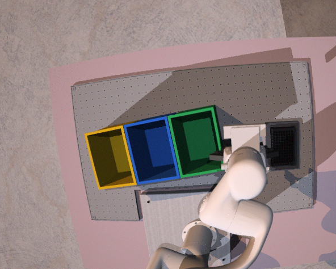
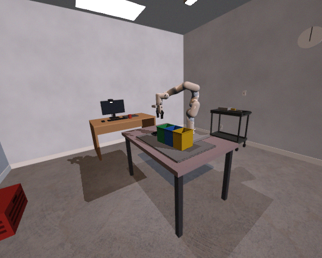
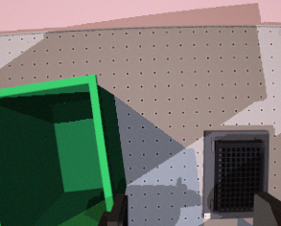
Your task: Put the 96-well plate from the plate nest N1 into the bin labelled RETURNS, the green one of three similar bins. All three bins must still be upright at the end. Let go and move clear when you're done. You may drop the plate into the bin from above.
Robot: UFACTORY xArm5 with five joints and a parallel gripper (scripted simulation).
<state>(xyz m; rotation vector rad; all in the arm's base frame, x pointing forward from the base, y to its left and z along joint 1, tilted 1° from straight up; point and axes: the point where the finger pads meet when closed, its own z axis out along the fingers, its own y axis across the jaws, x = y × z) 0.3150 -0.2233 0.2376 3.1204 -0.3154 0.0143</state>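
The black 96-well plate (image 1: 282, 146) (image 3: 240, 174) lies flat in the grey plate nest N1 (image 1: 297, 144) (image 3: 209, 163) at the right end of the perforated board (image 1: 191, 83). The green bin (image 1: 191, 112) (image 2: 161, 133) (image 3: 97, 124) stands upright and empty, left of the nest. My gripper (image 1: 244, 154) (image 2: 159, 113) (image 3: 195, 211) is open and empty. It hangs high above the board, over the gap between the green bin and the nest. In the wrist view one finger is at the bin's right wall and the other is over the plate's lower right corner.
A blue bin (image 1: 146, 119) (image 2: 169, 137) and a yellow bin (image 1: 104, 130) (image 2: 183, 140) stand upright in a row left of the green one. The arm's base plate (image 1: 168, 208) is at the board's near edge. A desk (image 2: 119, 123), a black cart (image 2: 230, 122) and a red crate (image 2: 2, 213) stand off the table.
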